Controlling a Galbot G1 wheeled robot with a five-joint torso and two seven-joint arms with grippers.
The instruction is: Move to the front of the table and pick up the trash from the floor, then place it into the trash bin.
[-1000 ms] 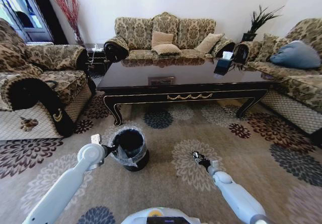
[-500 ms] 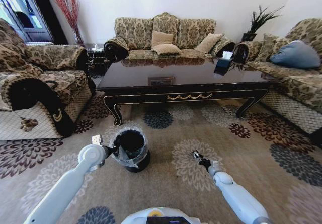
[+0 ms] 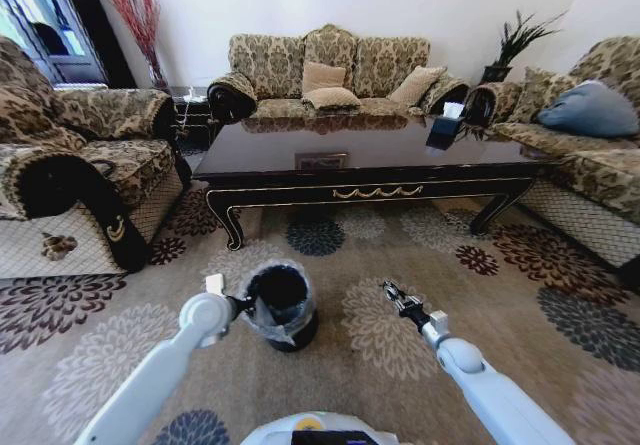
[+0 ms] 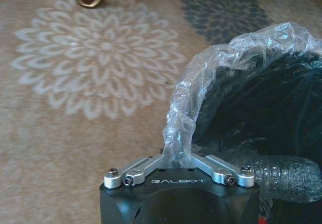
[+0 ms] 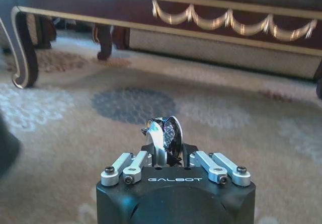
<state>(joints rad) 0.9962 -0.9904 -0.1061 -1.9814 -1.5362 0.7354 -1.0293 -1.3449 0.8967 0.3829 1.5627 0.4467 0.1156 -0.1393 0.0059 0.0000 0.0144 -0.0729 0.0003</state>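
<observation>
Left hand point(image 4: 178, 169) clenched on trash bin point(image 3: 281, 305) liner at rim, bin on carpet before coffee table point(image 3: 370, 170). Right hand point(image 5: 163, 151) grasping crumpled shiny trash point(image 5: 165, 133), beside bin.

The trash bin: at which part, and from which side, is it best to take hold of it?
Grip the rim of the trash bin, on the side nearest the left gripper. The bin stands upright with its mouth open and the liner folded over the rim, giving a thin edge for the jaws.
</observation>
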